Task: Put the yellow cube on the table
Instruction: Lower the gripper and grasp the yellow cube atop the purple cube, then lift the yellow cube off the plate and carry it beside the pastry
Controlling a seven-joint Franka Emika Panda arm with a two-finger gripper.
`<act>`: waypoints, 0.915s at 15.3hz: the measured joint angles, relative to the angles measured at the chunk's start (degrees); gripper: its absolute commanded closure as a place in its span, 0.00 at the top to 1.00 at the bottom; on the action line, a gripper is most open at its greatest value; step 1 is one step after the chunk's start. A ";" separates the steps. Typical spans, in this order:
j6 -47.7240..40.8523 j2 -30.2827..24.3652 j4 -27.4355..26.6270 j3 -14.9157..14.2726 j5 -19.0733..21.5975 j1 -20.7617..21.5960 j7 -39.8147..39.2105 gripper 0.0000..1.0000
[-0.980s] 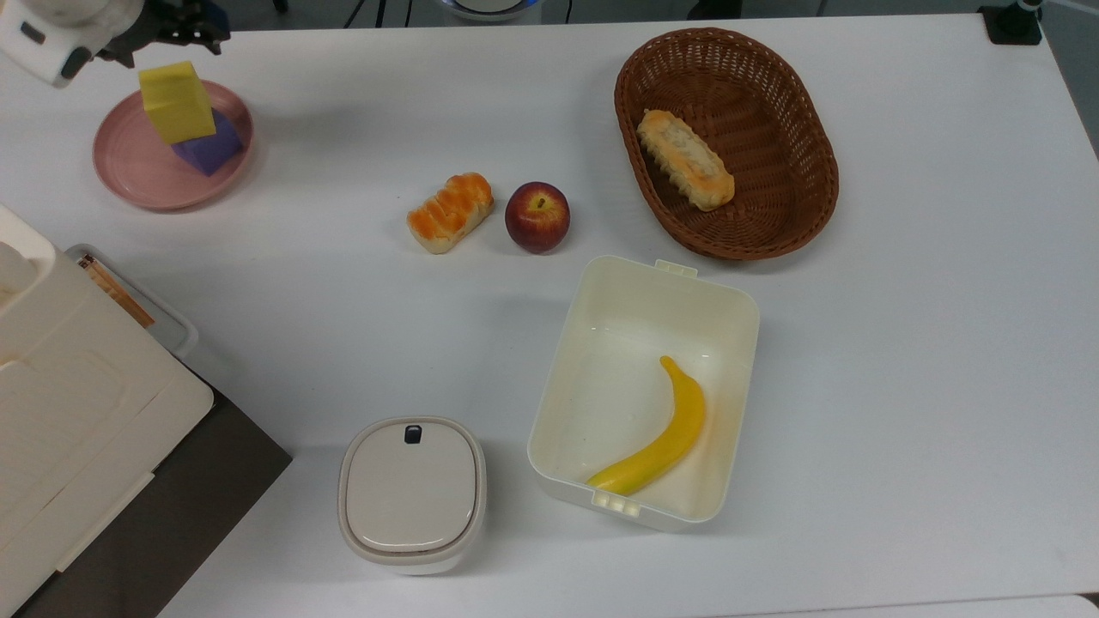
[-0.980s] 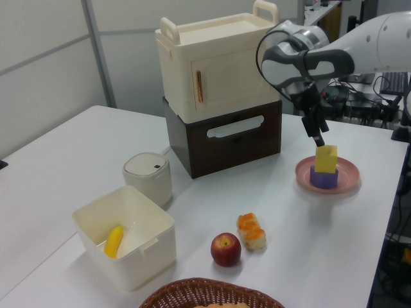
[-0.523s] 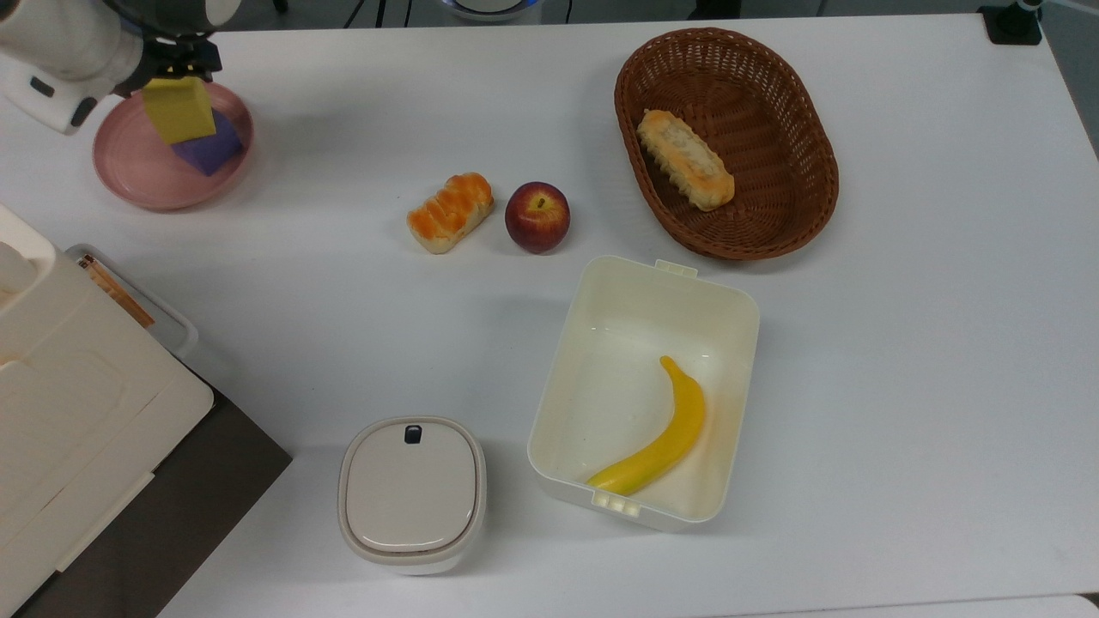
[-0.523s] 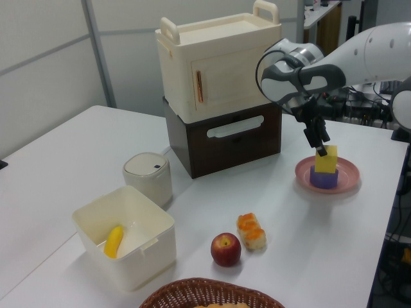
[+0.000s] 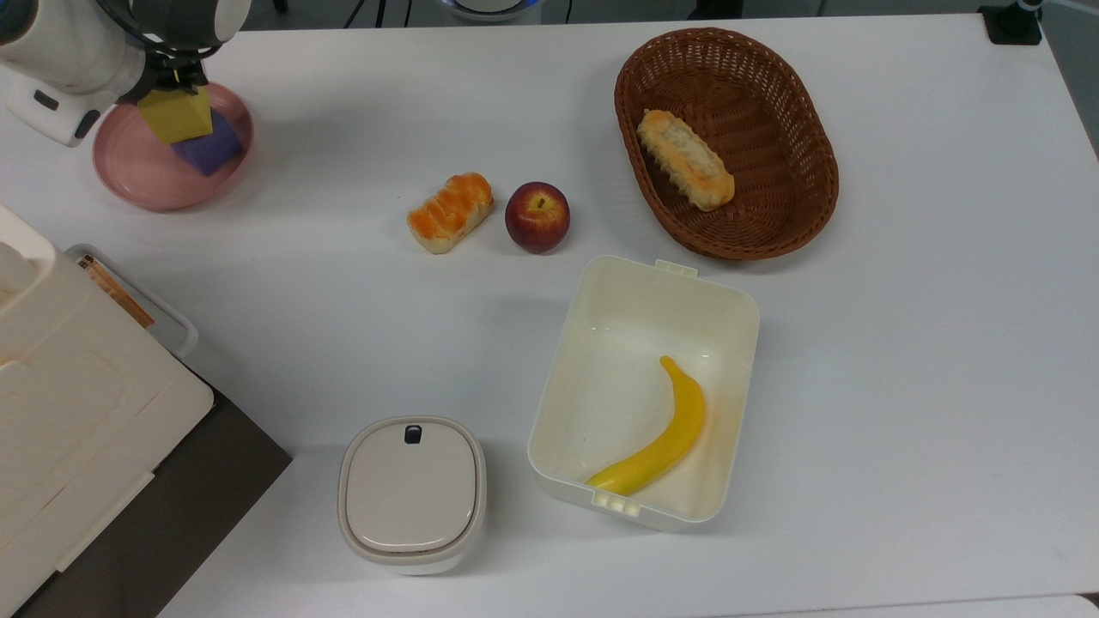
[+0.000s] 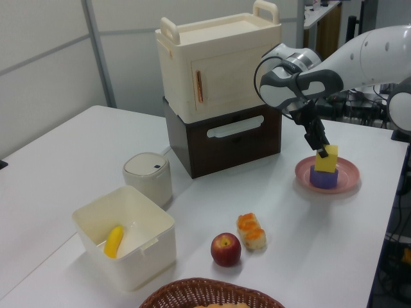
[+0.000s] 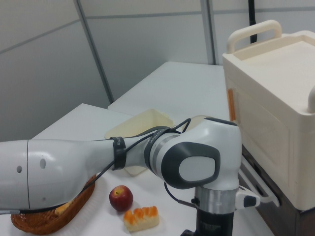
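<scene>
The yellow cube (image 5: pixel 176 118) (image 6: pixel 327 160) sits tilted on top of a purple cube (image 5: pixel 209 148) (image 6: pixel 323 178), and both are on a pink plate (image 5: pixel 133 167) (image 6: pixel 349 173) at the top view's upper left. My gripper (image 5: pixel 176 81) (image 6: pixel 321 150) has come down from above onto the yellow cube and reaches its upper part; the wrist hides the cube's far edge in the top view. The white table (image 5: pixel 343 283) (image 6: pixel 77 147) carries everything.
Mid-table lie a bread roll (image 5: pixel 450 211) and an apple (image 5: pixel 537 216). A wicker basket (image 5: pixel 807 129) holds a pastry. The cream box (image 5: pixel 738 309) holds a banana (image 5: pixel 661 442). A lidded white pot (image 5: pixel 412 492) and stacked cream and brown cabinets (image 6: pixel 221 83) stand at the top view's left.
My gripper has moved down and towards the top view's bottom until it reaches the yellow cube. The cube has stayed where it was on the purple cube.
</scene>
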 measured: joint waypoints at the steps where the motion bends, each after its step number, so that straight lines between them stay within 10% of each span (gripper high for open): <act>1: 0.00 -0.01 0.14 0.06 -0.17 0.05 0.00 0.15; 14: -0.50 -2.20 3.82 0.75 0.60 5.40 3.44 0.16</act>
